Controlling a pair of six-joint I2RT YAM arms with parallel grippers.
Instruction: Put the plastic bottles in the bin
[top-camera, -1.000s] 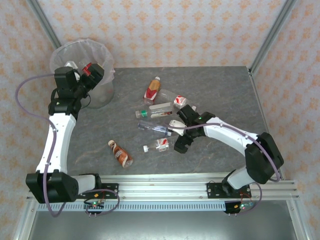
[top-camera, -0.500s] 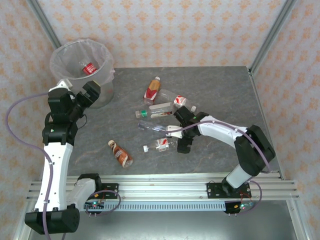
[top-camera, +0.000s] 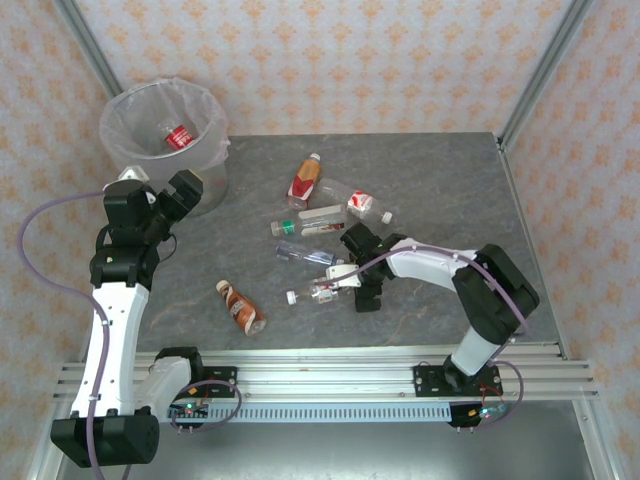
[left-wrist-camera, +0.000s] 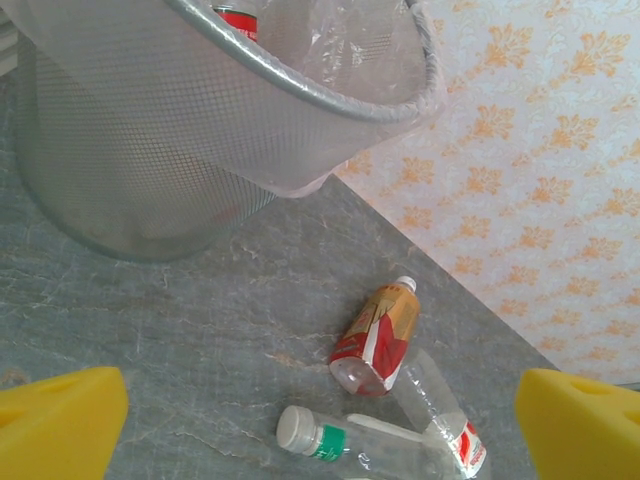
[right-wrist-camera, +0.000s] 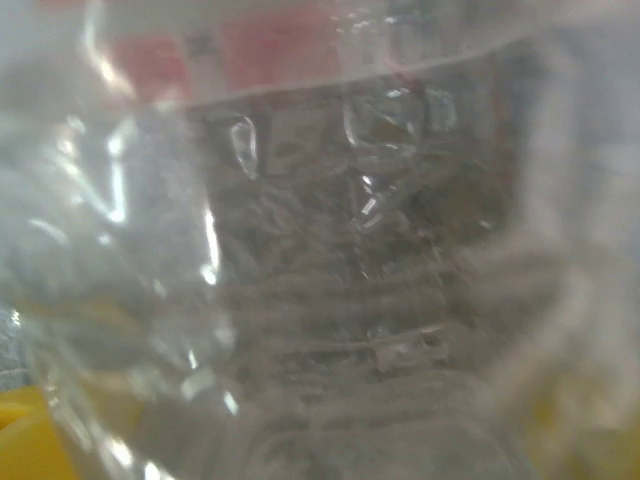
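Observation:
The bin (top-camera: 128, 112) stands at the table's far left corner, with one red-labelled bottle (top-camera: 178, 136) lying inside. My left gripper (top-camera: 186, 188) hangs open and empty just in front of the bin. Its wrist view shows the bin (left-wrist-camera: 200, 130), an orange-red bottle (left-wrist-camera: 378, 325), a green-banded, white-capped bottle (left-wrist-camera: 330, 440) and a clear bottle (left-wrist-camera: 440, 410). My right gripper (top-camera: 348, 283) is open, low over a red-and-white bottle (top-camera: 320, 290). That clear bottle (right-wrist-camera: 330, 250) sits blurred between the jaws. A brown bottle (top-camera: 240, 307) lies alone near the front.
More bottles lie mid-table: an orange-red one (top-camera: 305, 180), a green-banded one (top-camera: 310, 220), a red-and-white one (top-camera: 368, 206) and a clear one (top-camera: 305, 255). Metal frame posts (top-camera: 545, 70) and papered walls close the back and sides.
The left gripper let a red-labelled bottle fall into the bin, then drew back toward me. The right gripper turned and moved down onto the red-and-white bottle.

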